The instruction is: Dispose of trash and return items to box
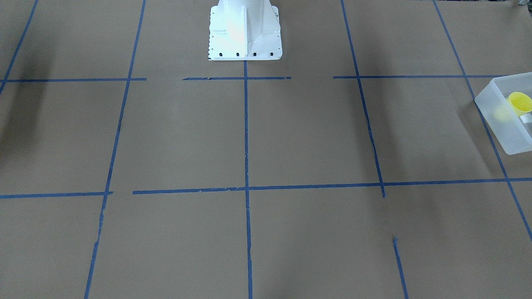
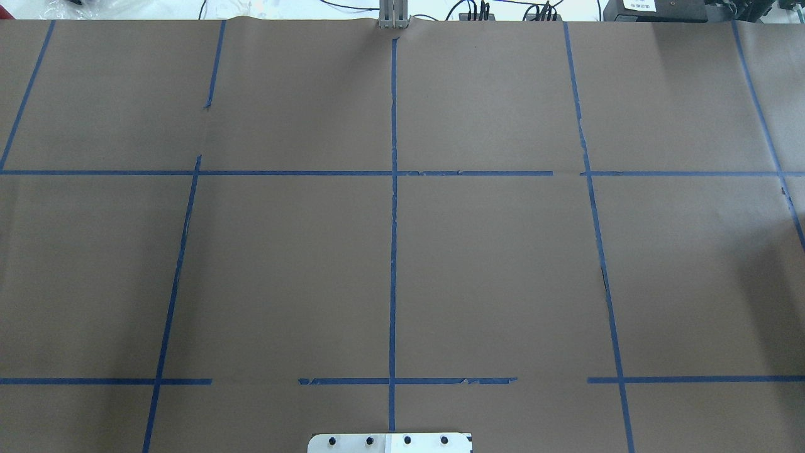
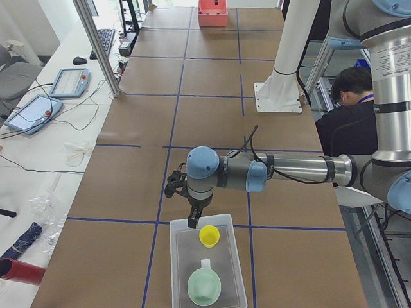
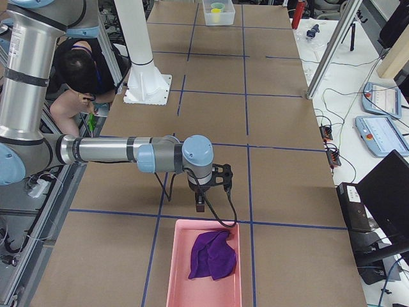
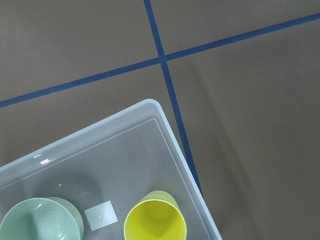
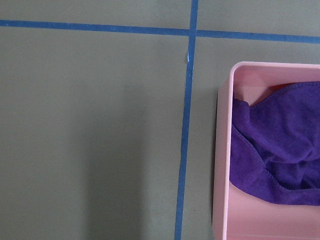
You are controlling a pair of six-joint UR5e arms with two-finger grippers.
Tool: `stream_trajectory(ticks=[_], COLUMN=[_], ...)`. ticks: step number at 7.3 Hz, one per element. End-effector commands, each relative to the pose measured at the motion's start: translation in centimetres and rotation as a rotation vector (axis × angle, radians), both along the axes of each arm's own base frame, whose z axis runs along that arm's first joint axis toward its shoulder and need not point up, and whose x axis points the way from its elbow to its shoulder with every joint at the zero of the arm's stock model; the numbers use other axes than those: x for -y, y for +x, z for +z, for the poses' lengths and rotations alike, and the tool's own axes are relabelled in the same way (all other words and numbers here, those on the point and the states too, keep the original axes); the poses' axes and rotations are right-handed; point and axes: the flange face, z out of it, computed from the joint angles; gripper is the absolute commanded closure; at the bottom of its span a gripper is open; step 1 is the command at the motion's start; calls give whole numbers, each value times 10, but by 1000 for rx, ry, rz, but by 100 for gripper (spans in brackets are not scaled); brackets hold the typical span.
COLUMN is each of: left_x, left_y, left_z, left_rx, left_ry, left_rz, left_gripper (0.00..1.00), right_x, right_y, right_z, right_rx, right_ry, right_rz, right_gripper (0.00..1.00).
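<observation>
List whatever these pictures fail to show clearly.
- left gripper: seen only in the exterior left view, and small there. Whether it is open or shut cannot be told.
- right gripper: the same, in the exterior right view.
- box: cut off by the front-facing view's right edge and the left wrist view's bottom edge.
- pink bin: in the right wrist view, the purple cloth hides whatever lies beneath it.

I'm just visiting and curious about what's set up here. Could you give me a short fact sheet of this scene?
surface: brown table marked with blue tape lines
box: see-through plastic, at the robot's left end of the table
in the box: yellow cup, green bowl, white patch
pink tray: at the robot's right end, holds a purple cloth
left gripper: hangs over the box's edge near the yellow cup; open or shut, cannot tell
right gripper: hangs by the pink tray's end; cannot tell either
</observation>
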Motion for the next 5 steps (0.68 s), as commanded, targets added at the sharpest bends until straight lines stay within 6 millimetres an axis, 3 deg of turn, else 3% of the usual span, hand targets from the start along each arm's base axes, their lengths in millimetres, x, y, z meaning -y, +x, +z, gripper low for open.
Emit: stream_trajectory(ticks=[1,5], left_x=[-2,-6], left_y=[0,0], left_z=[2,9], left_rx=[-2,0], left_ry=[-5,-20], left_rz=[0,0], left_gripper=[0,0], right_x=[0,-6], right_y=[0,-1], right_z=[1,8], right_rx=[1,0], right_ry=[-4,-20], right_rz=[1,-2], right_gripper=[0,0])
